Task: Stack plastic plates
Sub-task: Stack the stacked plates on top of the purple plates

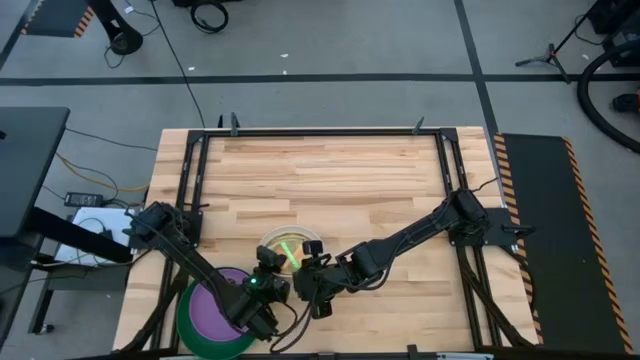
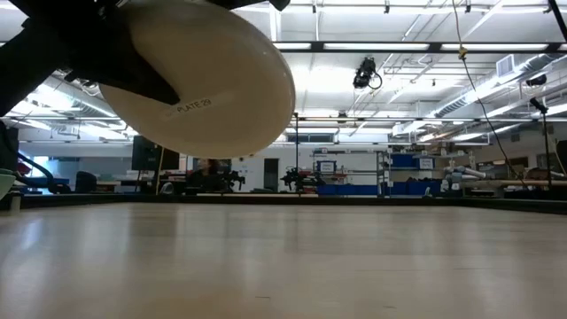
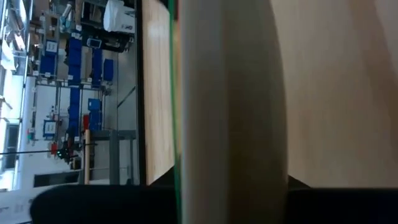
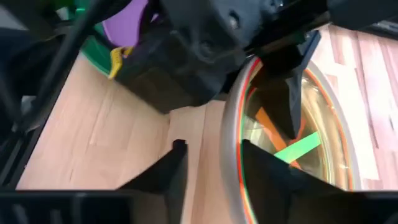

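A white plate (image 1: 290, 246) with orange and green strips across its yellowish inner face hangs tilted above the table near its front middle. The low view shows its pale underside (image 2: 208, 84). My left gripper (image 1: 268, 272) is shut on its rim from the near left. My right gripper (image 4: 214, 158) is open, one finger on each side of the same rim (image 4: 231, 143), coming from the right. A purple plate (image 1: 222, 298) lies in a large green plate (image 1: 196, 322) at the near left. My left gripper pinches the white plate's rim (image 3: 230, 186) between its two fingers. One finger (image 4: 291, 93) lies on the plate's inner face, the other on the underside (image 2: 106, 75). The fingers come slanting from the near left. The plate is tilted and lifted clear of the table. My right gripper has its fingers astride the rim. Bare wood shows between the outer finger (image 4: 177, 155) and the rim. Whether the inner finger (image 4: 258, 165) touches the plate, I cannot tell.
A black frame (image 1: 320, 132) runs round the wooden table top. Bare wood (image 1: 330, 180) spreads over the far half. The two arms stand close together near the front edge.
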You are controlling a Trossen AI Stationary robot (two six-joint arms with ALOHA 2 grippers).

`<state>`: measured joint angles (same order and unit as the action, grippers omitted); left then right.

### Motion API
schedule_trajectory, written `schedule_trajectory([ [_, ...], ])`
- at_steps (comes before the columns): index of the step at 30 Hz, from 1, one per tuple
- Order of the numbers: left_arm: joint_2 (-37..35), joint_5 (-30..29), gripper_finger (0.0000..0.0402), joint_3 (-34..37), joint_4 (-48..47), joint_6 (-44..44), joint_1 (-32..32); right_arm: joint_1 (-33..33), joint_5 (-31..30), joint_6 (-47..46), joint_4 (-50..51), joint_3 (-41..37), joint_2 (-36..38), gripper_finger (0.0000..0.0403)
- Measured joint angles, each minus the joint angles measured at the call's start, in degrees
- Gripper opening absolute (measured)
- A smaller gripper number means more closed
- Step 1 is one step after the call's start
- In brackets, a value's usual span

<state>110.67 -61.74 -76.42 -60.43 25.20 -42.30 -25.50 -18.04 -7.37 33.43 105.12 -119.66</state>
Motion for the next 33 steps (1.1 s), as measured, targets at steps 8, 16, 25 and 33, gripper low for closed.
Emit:
schedule_trajectory([
  [8,-0.1,7.4,0.0046,-1.1,-4.1,0.4,-1.3,-1.8,-0.3,4.1,2.0,0.0,2.9,0.0259],
  [16,-0.1,11.7,0.0044,-12.1,-19.0,10.1,-7.7,-4.3,-5.8,3.9,4.6,0.0,5.5,0.0281],
  [25,-0.9,30.8,0.0049,-26.3,-27.6,25.7,-16.1,-5.0,-6.3,-2.4,11.0,-0.1,5.4,0.0274],
  [33,-0.8,40.1,0.0044,-26.3,-29.5,39.7,-21.6,-4.7,-6.3,-6.0,11.9,-0.1,5.4,0.0274],
])
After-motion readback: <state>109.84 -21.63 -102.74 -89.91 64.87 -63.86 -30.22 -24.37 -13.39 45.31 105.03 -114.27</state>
